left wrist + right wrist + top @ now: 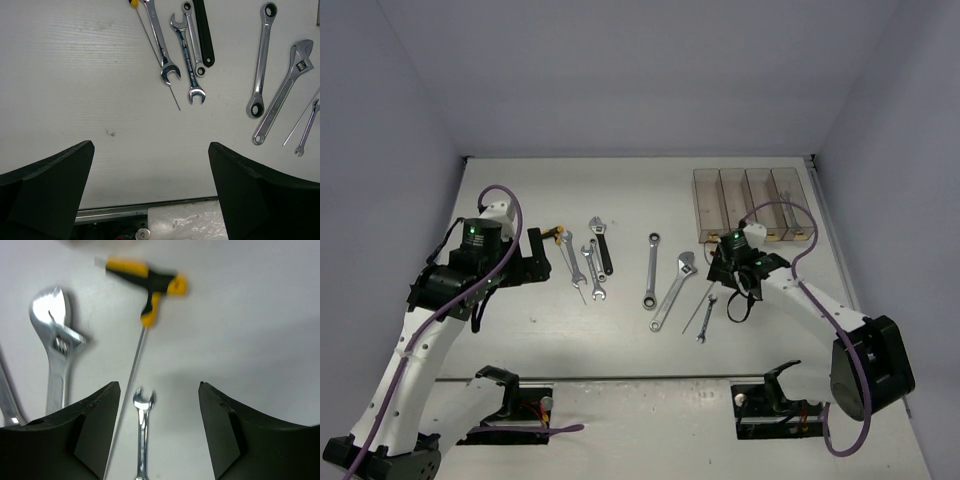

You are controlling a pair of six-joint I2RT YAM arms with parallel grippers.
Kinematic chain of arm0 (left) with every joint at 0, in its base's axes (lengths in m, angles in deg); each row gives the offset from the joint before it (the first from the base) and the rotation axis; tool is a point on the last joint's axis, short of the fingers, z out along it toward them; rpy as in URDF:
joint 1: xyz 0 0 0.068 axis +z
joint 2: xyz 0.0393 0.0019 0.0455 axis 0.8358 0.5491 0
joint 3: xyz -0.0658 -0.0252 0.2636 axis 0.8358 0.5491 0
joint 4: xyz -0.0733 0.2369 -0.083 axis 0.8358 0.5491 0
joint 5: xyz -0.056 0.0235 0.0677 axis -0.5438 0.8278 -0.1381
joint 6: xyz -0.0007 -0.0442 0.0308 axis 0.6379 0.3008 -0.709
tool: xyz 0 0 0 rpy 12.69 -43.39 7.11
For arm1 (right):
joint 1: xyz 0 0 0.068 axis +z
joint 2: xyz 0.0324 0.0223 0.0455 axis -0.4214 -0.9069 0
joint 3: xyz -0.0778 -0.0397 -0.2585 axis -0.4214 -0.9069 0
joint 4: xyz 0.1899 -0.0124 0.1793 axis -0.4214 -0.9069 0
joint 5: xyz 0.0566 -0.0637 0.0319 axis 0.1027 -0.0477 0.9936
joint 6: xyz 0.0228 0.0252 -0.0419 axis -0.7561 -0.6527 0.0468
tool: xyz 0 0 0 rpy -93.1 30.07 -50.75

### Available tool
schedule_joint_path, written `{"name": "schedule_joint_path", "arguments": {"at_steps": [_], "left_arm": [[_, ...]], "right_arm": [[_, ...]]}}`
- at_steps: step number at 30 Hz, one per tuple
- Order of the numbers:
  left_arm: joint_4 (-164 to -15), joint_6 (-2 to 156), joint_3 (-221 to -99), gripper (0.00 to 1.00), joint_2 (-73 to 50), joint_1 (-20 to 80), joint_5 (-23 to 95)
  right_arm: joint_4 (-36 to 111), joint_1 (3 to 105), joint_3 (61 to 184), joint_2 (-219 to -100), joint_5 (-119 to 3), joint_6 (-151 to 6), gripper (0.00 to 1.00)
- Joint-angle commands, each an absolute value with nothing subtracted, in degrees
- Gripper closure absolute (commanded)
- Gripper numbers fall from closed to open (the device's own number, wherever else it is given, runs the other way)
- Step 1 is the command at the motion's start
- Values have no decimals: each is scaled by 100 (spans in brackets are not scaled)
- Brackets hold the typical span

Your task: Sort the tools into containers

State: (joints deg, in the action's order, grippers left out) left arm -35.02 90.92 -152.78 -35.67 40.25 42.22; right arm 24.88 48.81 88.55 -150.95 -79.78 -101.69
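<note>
Four clear brownish containers (752, 203) stand in a row at the back right. My right gripper (725, 264) (159, 390) hangs open just in front of them. A small silver wrench (143, 430) (704, 320) lies on the table under the gap between its fingers. Ahead of that gripper lies a yellow-black T-handle driver (150, 282), and a silver adjustable spanner (55, 350) (675, 290) lies to the left. My left gripper (535, 255) (151, 147) is wide open over bare table, with a group of wrenches (186, 55) (590, 265) beyond it.
A ratchet wrench (651, 270) (261, 57) lies mid-table. A black-handled spanner (602, 245) (204, 35) and a second thin rod driver (160, 62) lie among the left group. The table's near edge (150, 205) runs just below the left fingers.
</note>
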Motion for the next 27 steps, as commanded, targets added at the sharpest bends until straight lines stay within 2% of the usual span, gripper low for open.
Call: {"name": "schedule_joint_path", "arguments": {"at_steps": [1,4,8,11,21,27], "left_arm": [[-3705,9182,-15333,3,-3661,3957,4114],[-3693,9121,-15340,3,-3623,3921,4026],[-3706,9130,-15354,3,-3623,3916,3990],[-3697,9130,-15318,3,-3627,3901,3923],[-3688,9147,-15270,3,-3662,3894,3875],[-3697,9139,-15317,3,-3623,3892,3919]], "right_arm": [[2424,5693,8688,-14948,-8365,-11493,39],[2418,6302,8445,-15073,-8466,-11988,40],[2419,6576,8175,-15287,-8539,-12361,41],[2412,6740,8118,-15549,-8554,-12529,46],[2318,6825,7965,-15607,-8705,-12839,55],[2311,6845,8094,-15306,-8780,-12646,54]]}}
